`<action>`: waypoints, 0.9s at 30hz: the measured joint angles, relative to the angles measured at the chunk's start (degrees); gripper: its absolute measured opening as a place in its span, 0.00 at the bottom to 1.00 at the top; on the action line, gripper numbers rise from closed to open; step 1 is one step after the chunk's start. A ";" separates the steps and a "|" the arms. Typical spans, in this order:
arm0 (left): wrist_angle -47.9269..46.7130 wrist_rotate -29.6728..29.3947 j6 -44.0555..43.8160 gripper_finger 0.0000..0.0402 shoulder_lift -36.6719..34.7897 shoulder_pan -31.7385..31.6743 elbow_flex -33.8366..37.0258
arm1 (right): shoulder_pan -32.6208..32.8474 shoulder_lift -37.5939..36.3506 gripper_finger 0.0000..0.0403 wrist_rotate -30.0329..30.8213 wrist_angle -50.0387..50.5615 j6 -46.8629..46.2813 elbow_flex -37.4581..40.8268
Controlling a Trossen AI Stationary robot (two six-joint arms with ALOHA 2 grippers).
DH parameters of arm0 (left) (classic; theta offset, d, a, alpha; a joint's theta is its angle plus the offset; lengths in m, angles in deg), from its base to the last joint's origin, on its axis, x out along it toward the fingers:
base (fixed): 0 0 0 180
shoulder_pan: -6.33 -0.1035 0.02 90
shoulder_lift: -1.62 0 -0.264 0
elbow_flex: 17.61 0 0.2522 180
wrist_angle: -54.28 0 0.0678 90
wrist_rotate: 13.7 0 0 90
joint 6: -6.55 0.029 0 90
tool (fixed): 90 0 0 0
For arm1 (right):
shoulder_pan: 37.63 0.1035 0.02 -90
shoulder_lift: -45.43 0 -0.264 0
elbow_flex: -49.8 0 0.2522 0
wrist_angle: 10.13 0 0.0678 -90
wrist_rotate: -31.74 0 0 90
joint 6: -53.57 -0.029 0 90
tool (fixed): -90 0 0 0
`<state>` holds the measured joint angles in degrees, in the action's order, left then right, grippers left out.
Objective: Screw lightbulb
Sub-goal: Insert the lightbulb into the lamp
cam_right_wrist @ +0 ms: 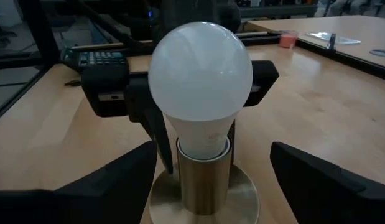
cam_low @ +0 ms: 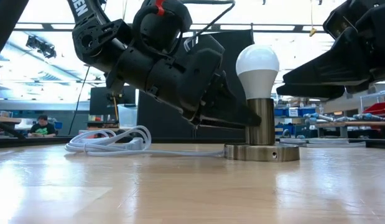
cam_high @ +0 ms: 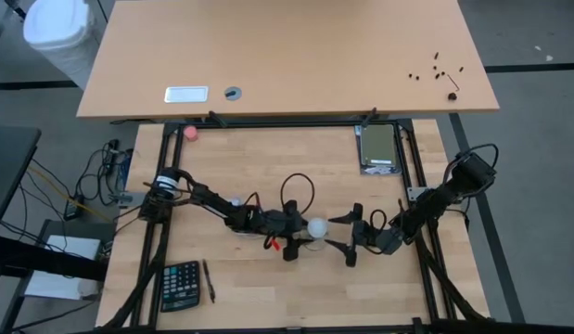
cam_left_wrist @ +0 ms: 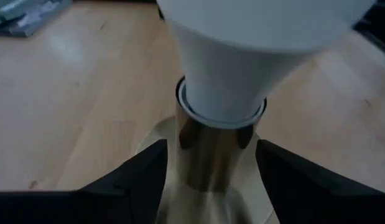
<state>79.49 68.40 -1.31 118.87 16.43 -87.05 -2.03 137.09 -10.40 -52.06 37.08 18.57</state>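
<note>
The white lightbulb [cam_high: 317, 226] stands upright, its narrow end in the top of a brass-coloured lamp stem [cam_low: 262, 121] that rises from a round flat base [cam_low: 262, 152] on the wooden table. The bulb also shows in the low view [cam_low: 257, 62] and the right wrist view [cam_right_wrist: 200, 68]. My left gripper [cam_left_wrist: 211, 149] comes in low from the table's left and is part open around the stem below the bulb. My right gripper [cam_right_wrist: 212, 149] is open on the bulb's right side [cam_high: 335, 232], a finger on either side, apart from it. My left gripper has the lamp's stem [cam_left_wrist: 192, 162] between its two parted fingers, just under the bulb's collar. The fingers come nearly level from the table's left and lie across the upright stem. The lamp stands with its base flat on the table.
A white cord [cam_low: 111, 142] lies coiled on the table left of the base. A calculator [cam_high: 180, 285] and a pen [cam_high: 210, 280] lie near the front left. A red ball [cam_high: 191, 133] and a grey device [cam_high: 377, 148] sit at the far edge. A person [cam_low: 40, 124] sits in the room behind.
</note>
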 joint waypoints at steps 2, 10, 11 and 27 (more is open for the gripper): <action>1.01 0.00 0.07 0.64 0.03 -0.06 0.00 | -0.16 0.00 0.81 0.00 -0.01 -0.01 0.00; 4.22 -0.09 0.77 0.66 1.34 -0.30 -0.02 | -1.58 0.04 0.80 -1.13 -0.62 0.04 0.00; 5.08 -0.13 0.79 0.66 1.87 -0.34 -0.02 | -1.72 0.05 0.80 -1.42 -1.00 0.08 0.00; 7.49 -0.20 3.09 0.64 4.20 -0.52 -2.73 | -2.32 0.07 0.78 -3.03 -2.00 0.53 -0.01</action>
<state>86.98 68.20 1.78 123.07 15.92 -89.78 -4.35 137.16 -13.43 -54.06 37.61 18.55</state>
